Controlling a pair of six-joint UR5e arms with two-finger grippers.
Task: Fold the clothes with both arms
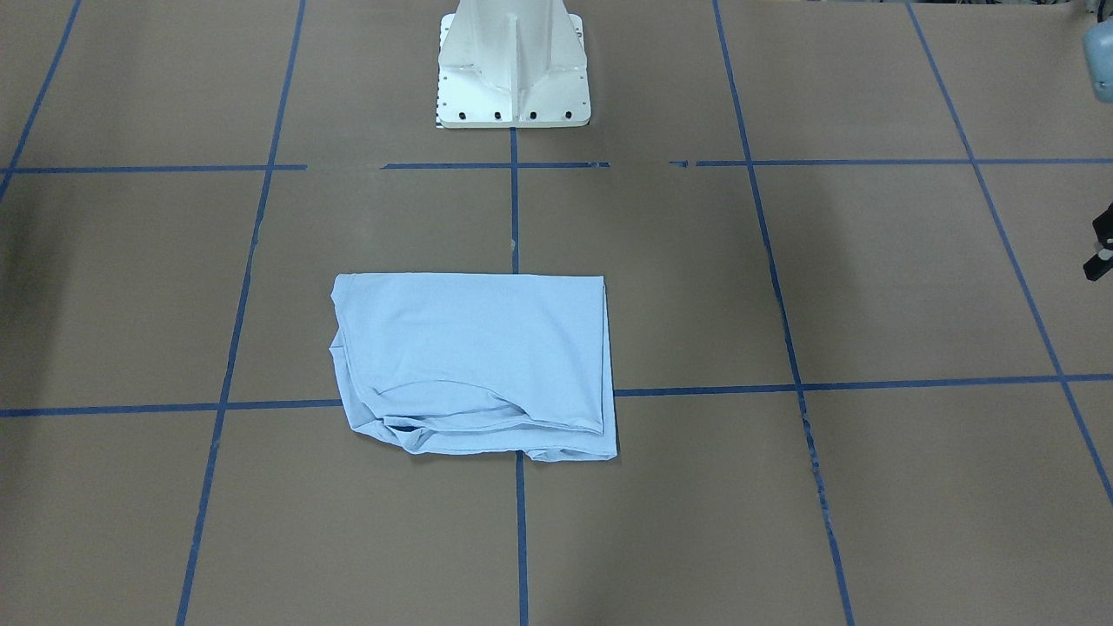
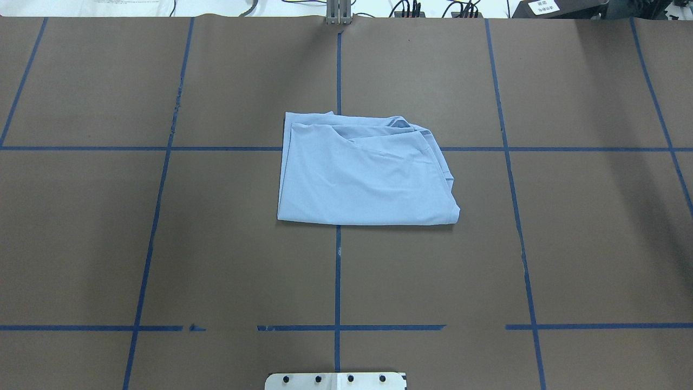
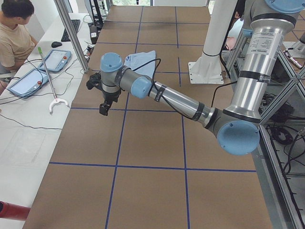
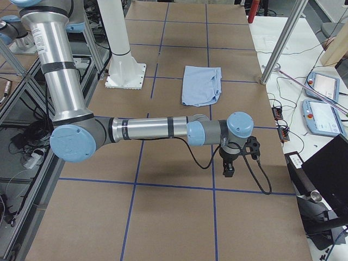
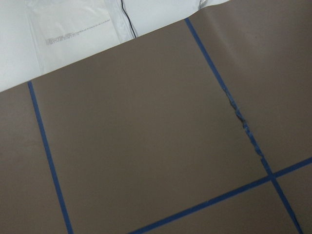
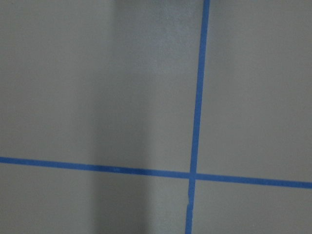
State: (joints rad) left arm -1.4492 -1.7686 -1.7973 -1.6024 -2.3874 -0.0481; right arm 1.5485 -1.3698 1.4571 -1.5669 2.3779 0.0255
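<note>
1. Shirt [image 2: 363, 179] lies flat at the middle of the table [image 2: 162, 244], folded into a rough rectangle. It is well apart from both ends and a little nearer the far edge than the robot-side edge.
2. Its long axis runs along the table's length. The robot-side edge and the edge toward the left end are clean. The far edge and the edge toward the right end show loose, uneven layers.
3. Left gripper [image 3: 104, 102] hangs over the left end near the far edge, so the shirt lies toward the right end from it. Right gripper [image 4: 228, 166] hangs over the right end, also near the far edge, so the shirt lies toward the left end from it.
4. Neither is plainly nearer. The shirt sits slightly toward the right end, so the right arm [image 4: 147, 129] probably has the shorter reach.
5. Left arm [image 3: 176, 100] and right arm are each stretched out low with the forearm almost level. Each wrist is turned so the gripper points down, clear of the surface.
6. Neither gripper is near the shirt or carries cloth. I cannot tell whether their fingers are parted or closed.
7. Any further fold would likely need both arms to come inward to the ragged edges.
</note>
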